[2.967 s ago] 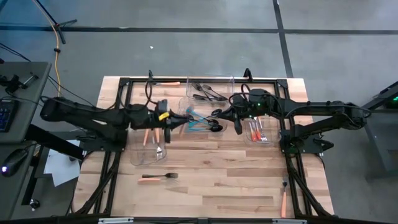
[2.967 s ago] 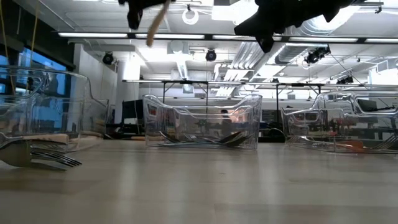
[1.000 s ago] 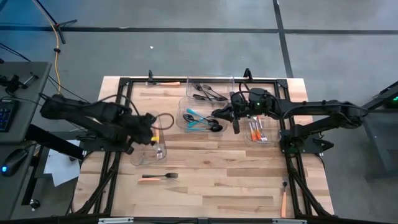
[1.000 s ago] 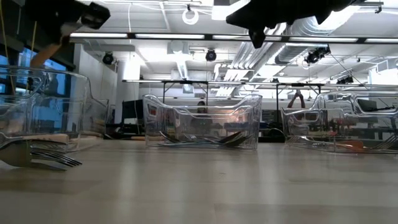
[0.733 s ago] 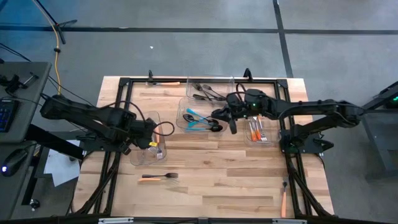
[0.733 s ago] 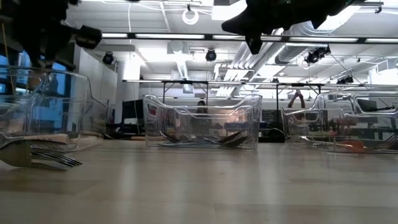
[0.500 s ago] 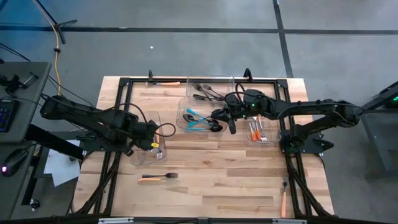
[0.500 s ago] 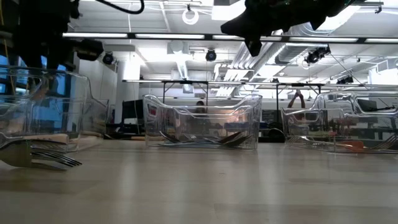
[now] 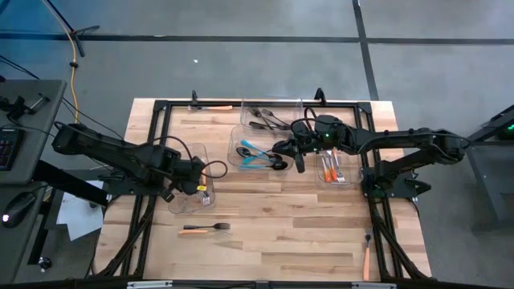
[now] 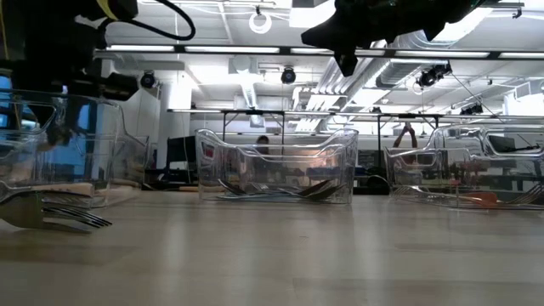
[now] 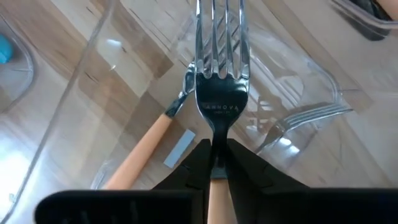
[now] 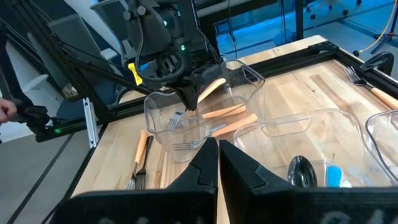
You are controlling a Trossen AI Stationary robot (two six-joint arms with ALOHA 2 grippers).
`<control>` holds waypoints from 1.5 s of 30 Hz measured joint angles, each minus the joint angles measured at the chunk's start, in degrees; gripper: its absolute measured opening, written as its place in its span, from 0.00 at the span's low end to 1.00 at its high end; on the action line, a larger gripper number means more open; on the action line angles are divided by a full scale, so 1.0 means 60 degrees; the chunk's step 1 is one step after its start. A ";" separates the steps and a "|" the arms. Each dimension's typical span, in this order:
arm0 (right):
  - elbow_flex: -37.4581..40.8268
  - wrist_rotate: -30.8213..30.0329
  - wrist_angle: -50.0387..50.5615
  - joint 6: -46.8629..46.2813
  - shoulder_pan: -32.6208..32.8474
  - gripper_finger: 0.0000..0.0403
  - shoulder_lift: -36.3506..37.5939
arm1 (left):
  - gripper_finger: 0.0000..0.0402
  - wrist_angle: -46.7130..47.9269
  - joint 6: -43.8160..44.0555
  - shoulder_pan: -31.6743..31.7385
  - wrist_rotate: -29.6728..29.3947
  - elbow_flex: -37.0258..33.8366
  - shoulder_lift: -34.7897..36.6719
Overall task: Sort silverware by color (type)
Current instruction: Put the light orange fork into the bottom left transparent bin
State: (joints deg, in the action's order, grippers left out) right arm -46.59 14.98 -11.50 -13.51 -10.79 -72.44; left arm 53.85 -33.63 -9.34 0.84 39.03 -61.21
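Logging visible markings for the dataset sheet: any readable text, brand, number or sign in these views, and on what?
"ARNOVA", or close to it: small stamped letters, only roughly legible, on the neck of the fork in the left gripper.
Just below it is a smaller stamped line, too small to read. No other text, number or sign shows in any view.

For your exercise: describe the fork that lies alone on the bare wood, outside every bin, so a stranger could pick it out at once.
Start at the wooden table seen from above and find the clear bin on its left side, where the left gripper reaches in. Just in front of that bin, on open wood, lies the orange-handled fork. Unlike its neighbours, it sits outside any bin, crosswise, tines pointing right.
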 joint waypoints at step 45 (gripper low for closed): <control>0.0004 0.0000 0.0005 -0.0230 0.0000 0.00 0.0004 | 0.46 -0.0164 0.1094 0.0000 -0.0174 0.0004 0.0000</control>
State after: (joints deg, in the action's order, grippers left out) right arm -46.57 14.98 -11.46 -14.89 -10.79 -72.42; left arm 52.86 -27.06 -9.34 -0.20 39.05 -61.21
